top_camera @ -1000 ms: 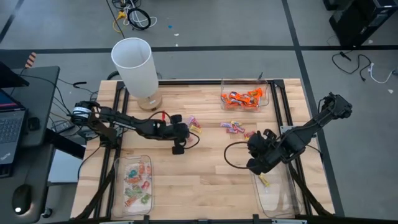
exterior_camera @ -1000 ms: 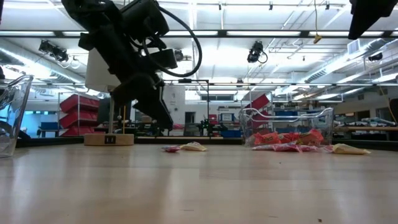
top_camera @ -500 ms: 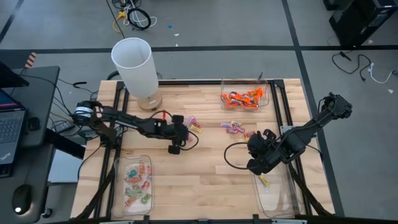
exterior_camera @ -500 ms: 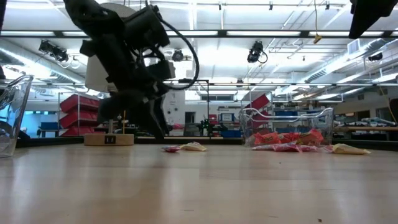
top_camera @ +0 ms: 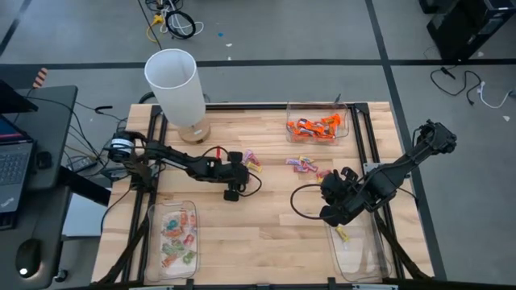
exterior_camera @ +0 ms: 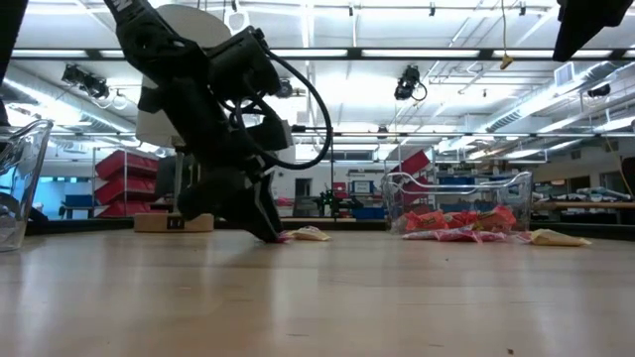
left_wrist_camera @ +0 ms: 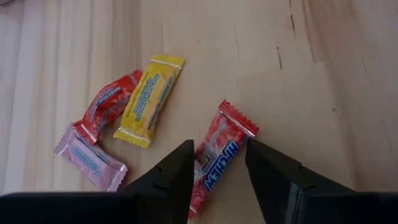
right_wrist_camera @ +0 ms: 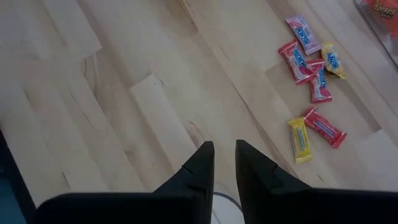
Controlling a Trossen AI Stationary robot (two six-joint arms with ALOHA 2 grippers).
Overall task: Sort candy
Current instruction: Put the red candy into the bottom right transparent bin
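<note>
Loose candy lies on the wooden table in two small groups [top_camera: 251,161] [top_camera: 305,163]. My left gripper [left_wrist_camera: 217,180] is open and lowered over the left group [exterior_camera: 281,236]. Its fingers stand on either side of a red candy [left_wrist_camera: 219,152], and I cannot tell whether they touch it. Beside that candy lie a yellow one [left_wrist_camera: 149,99], another red one [left_wrist_camera: 106,106] and a pink one [left_wrist_camera: 90,158]. My right gripper [right_wrist_camera: 224,165] hovers at the table's right [top_camera: 329,211], open by a narrow gap with nothing in it.
A clear tray of orange candy [top_camera: 316,127] stands at the back right. A second tray with green-and-pink candy [top_camera: 173,238] is at the front left. A third tray [top_camera: 359,250] at the front right holds one yellow candy [top_camera: 343,234]. A white lamp [top_camera: 176,84] stands at the back left.
My left gripper has come down to the table top and shifted a little toward the table's right, ending at the left group of candy. The candy has not moved.
</note>
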